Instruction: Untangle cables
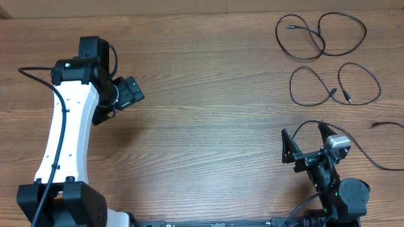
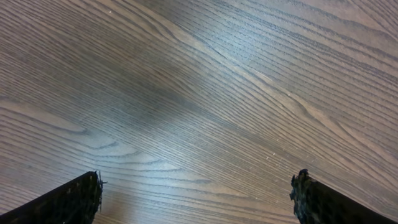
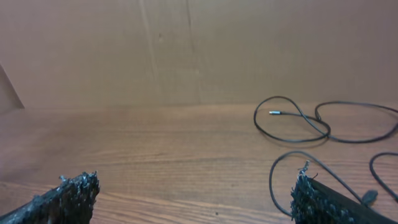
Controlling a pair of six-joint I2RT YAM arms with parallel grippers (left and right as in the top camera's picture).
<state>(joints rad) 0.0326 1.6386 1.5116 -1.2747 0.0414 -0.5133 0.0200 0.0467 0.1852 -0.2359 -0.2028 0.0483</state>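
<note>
three black cables (image 1: pixel 332 93) lie separate on the right side of the table (image 1: pixel 208 75). the nearest cable (image 1: pixel 363 150) loops just beside our right gripper (image 1: pixel 303 131), whose jaws stand wide apart on nothing; the other two lie beyond it, one showing a silvery plug (image 3: pixel 275 112). our left gripper (image 2: pixel 196 193), jaws also apart and empty, hangs over bare wood grain, well apart from them. a plain brown wall (image 3: pixel 186 50) backs the table.
</note>
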